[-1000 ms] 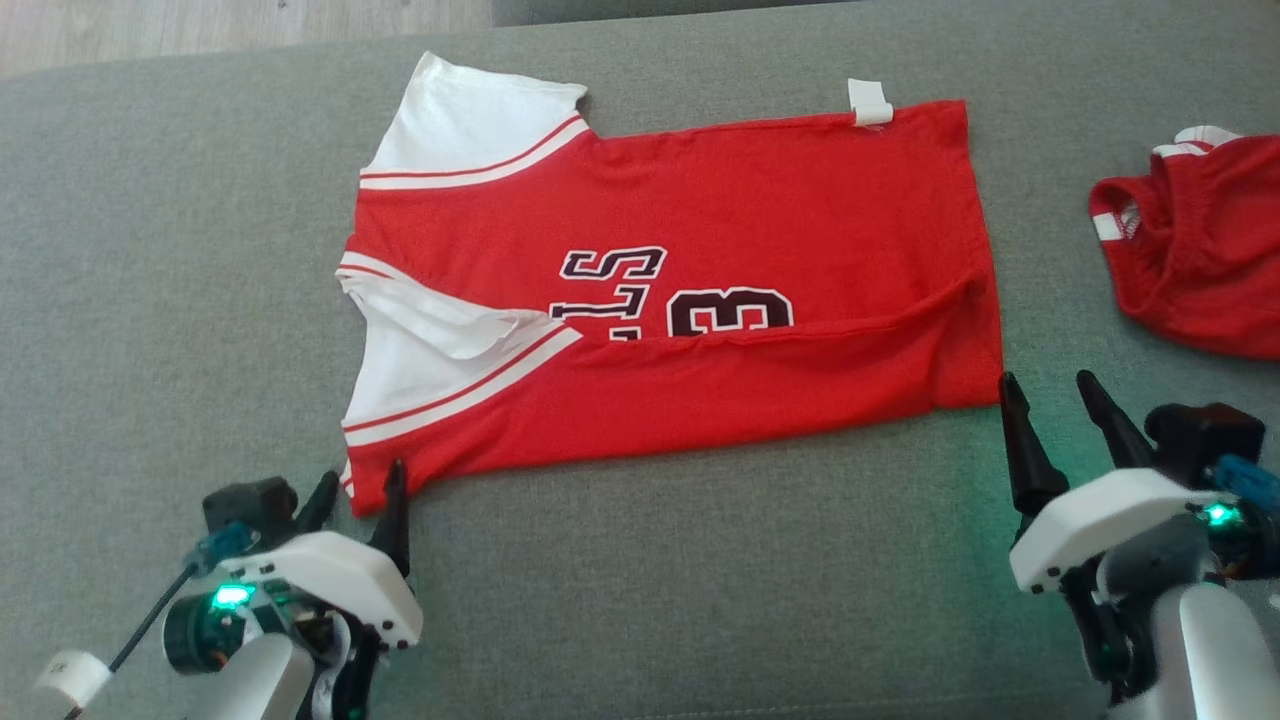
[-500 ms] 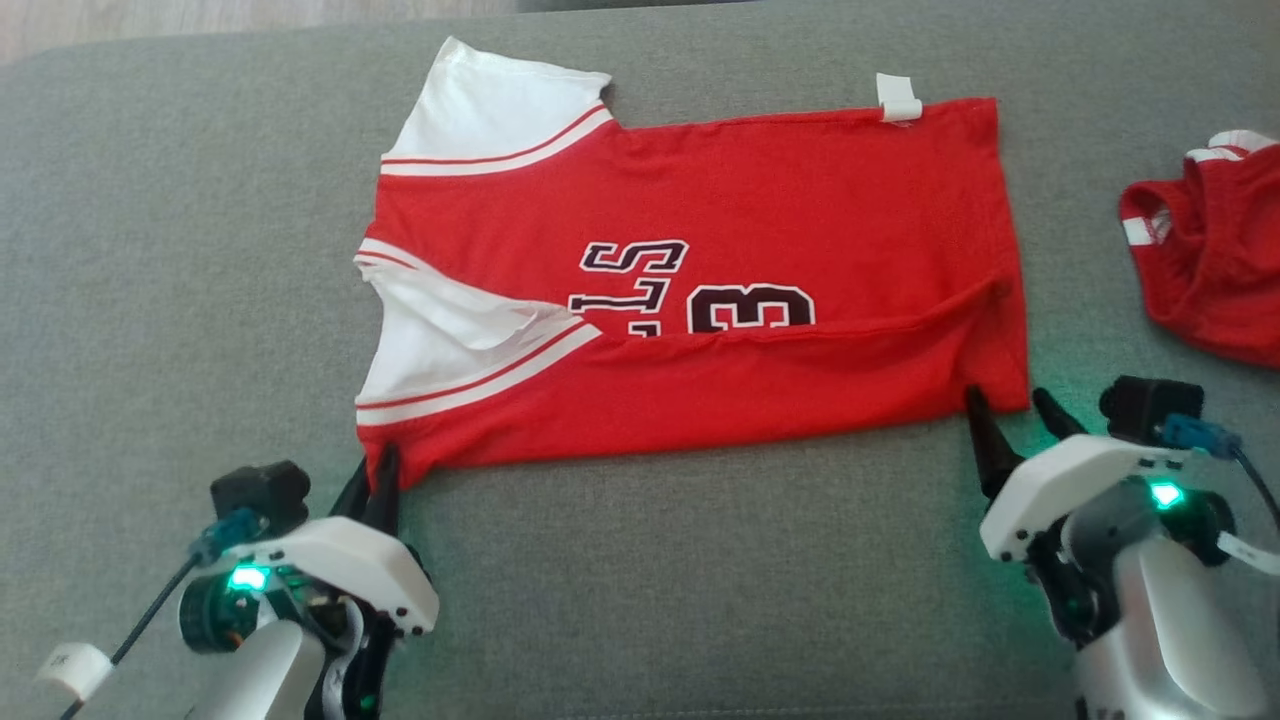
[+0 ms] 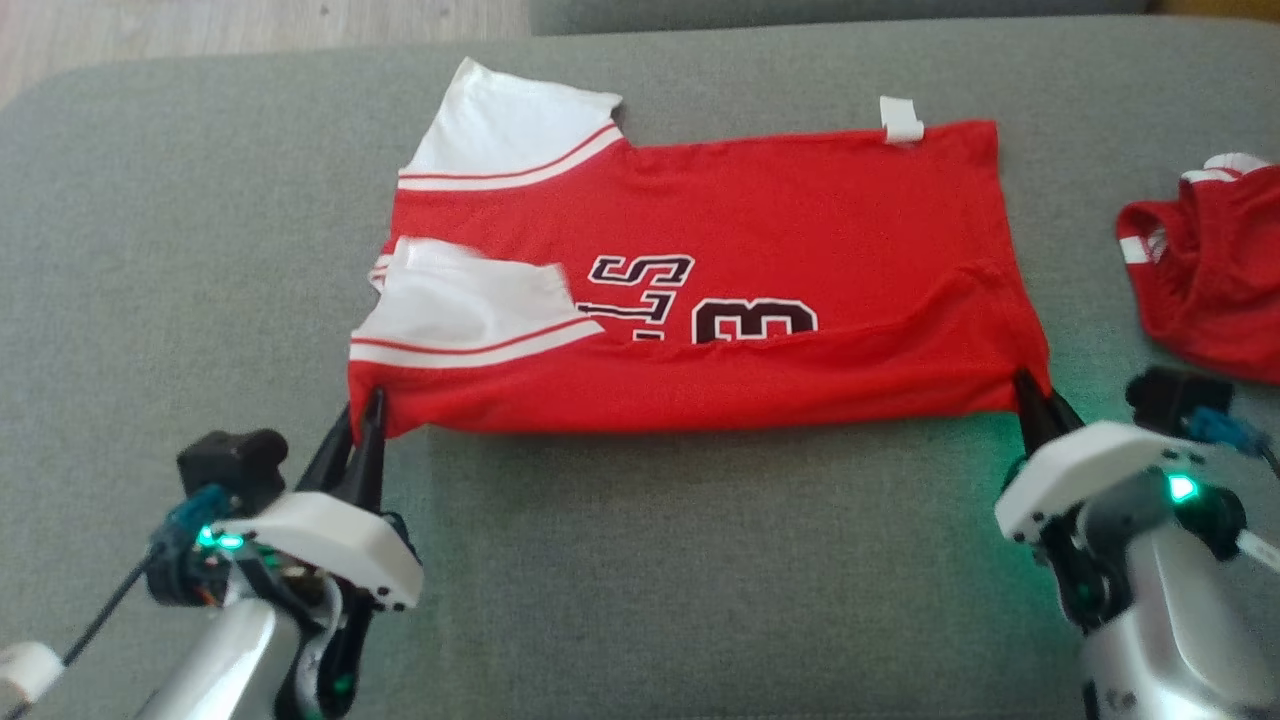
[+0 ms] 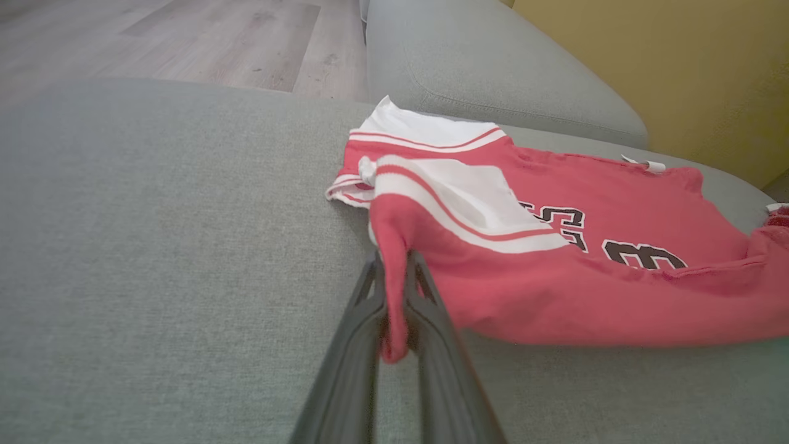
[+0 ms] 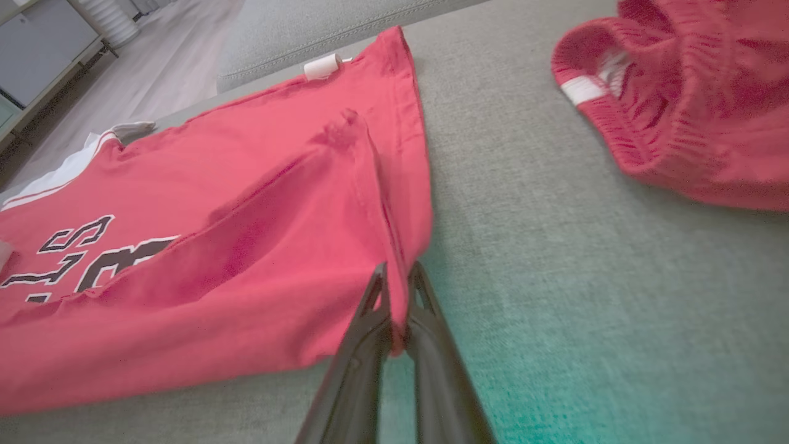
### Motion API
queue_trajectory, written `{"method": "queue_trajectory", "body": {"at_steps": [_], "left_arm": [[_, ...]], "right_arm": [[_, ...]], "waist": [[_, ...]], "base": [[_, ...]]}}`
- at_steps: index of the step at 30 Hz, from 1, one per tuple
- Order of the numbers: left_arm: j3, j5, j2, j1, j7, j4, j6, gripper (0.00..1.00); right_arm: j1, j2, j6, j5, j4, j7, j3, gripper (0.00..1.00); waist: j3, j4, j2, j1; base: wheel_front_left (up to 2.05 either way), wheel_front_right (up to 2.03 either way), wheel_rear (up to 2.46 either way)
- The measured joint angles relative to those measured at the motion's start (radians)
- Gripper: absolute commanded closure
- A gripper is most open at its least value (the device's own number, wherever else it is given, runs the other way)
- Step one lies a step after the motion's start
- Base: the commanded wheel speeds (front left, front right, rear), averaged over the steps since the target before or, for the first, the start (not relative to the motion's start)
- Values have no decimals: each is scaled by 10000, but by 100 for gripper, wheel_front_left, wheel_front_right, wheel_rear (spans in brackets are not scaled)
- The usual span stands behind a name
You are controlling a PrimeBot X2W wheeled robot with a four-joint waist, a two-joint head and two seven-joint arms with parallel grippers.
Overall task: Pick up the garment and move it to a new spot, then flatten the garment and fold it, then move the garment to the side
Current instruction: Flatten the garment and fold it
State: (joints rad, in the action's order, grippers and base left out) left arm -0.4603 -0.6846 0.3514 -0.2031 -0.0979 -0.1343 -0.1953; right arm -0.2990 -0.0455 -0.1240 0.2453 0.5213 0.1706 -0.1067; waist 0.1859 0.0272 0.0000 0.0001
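The garment (image 3: 760, 230) is a red jersey with white sleeves and dark lettering, lying sideways on the grey couch with its near long edge folded over. My left gripper (image 3: 362, 412) is shut on the near left corner, below the white sleeve; in the left wrist view the red cloth (image 4: 394, 246) is pinched between the fingers of the left gripper (image 4: 394, 262) and lifted. My right gripper (image 3: 1030, 392) is shut on the near right corner; in the right wrist view the hem (image 5: 394, 246) runs between the tips of the right gripper (image 5: 397, 274).
A second red garment (image 3: 1210, 270) with white trim lies crumpled at the right edge of the couch cushion (image 3: 200, 250). A back cushion (image 4: 493, 68) rises behind the jersey, with wooden floor (image 4: 185, 37) beyond. A white tag (image 3: 901, 118) sticks out of the far edge.
Both grippers went from open to shut on the garment's near corners, the left first. The near edge and the lower white sleeve have lifted and shifted away from me. The camera view has shifted slightly.
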Motion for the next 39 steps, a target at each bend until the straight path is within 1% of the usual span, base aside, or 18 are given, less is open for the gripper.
{"method": "queue_trajectory", "body": {"at_steps": [4,7,10,12,13,14,15,16,17,18,19,20,24,26,30,33,35,39], "left_arm": [[-6,167,566,241,-391,1085,-150,100],[-52,165,917,942,-777,2056,-389,100],[-211,159,1126,1918,-1062,2771,-738,100],[-263,109,1108,2490,-1127,3018,-953,100],[-288,38,1091,2698,-1127,3051,-989,100],[-324,23,1083,2853,-1122,3051,-1055,100],[-345,4,1058,2958,-1114,3047,-1095,100],[-382,-19,1016,2998,-1104,3022,-1131,100],[-414,-21,961,3005,-1060,3001,-1131,100],[-424,-21,767,2998,-826,2918,-1139,95],[-428,-21,713,2993,-744,2832,-1137,38],[-430,-21,696,2987,-692,2725,-1135,0],[-397,-19,717,2819,-591,2589,-1087,0],[-374,4,784,2575,-593,2596,-928,0],[-215,330,1298,1404,-865,2665,-614,0],[-79,481,1682,-30,-1304,2750,-199,0],[-52,629,1904,-1156,-1687,2717,173,0],[-249,894,2316,-3414,-2566,2272,1114,0]], "right_arm": [[833,10,0,125,-949,148,-144,100],[1832,13,0,322,-1737,399,-278,100],[2799,21,0,364,-2355,644,-351,100],[3228,29,0,472,-2642,755,-372,100],[3381,31,0,493,-2769,767,-374,83],[3488,35,0,560,-2878,771,-372,61],[3568,35,0,598,-2964,775,-370,36],[3604,36,0,637,-3026,775,-368,1],[3625,36,0,640,-3099,777,-362,0],[3725,38,0,581,-3227,775,-366,0],[3777,38,0,518,-3246,775,-372,0],[3808,38,0,495,-3275,775,-382,0],[3939,40,0,290,-3549,761,-445,0],[3934,40,0,236,-3720,757,-502,0],[3817,40,0,-96,-4153,748,-506,0],[3316,40,0,-343,-4489,792,-364,0],[2817,40,0,-493,-4734,951,-222,0],[1871,36,0,-777,-5087,1172,201,0]], "waist": [[-232,-33,0,-1],[-408,-74,0,-1],[-536,-124,0,-2],[-586,-161,0,-2],[-601,-176,0,-3],[-611,-185,0,-2],[-621,-190,0,-2],[-630,-192,0,-2],[-637,-192,0,-2],[-649,-195,0,-2],[-653,-206,0,-2],[-656,-223,0,-2],[-652,-307,0,-1],[-633,-363,0,-1],[-520,-506,0,-1],[-366,-636,0,-1],[-224,-728,0,1],[69,-1006,0,1]], "base": [[0,0,0],[0,0,0],[0,0,0],[0,0,0],[0,0,0],[0,0,0],[0,0,0],[0,0,0],[0,0,0],[0,0,0],[0,0,0],[0,0,0],[0,0,0],[0,0,0],[0,0,0],[0,0,0],[0,0,0],[0,0,0]]}}
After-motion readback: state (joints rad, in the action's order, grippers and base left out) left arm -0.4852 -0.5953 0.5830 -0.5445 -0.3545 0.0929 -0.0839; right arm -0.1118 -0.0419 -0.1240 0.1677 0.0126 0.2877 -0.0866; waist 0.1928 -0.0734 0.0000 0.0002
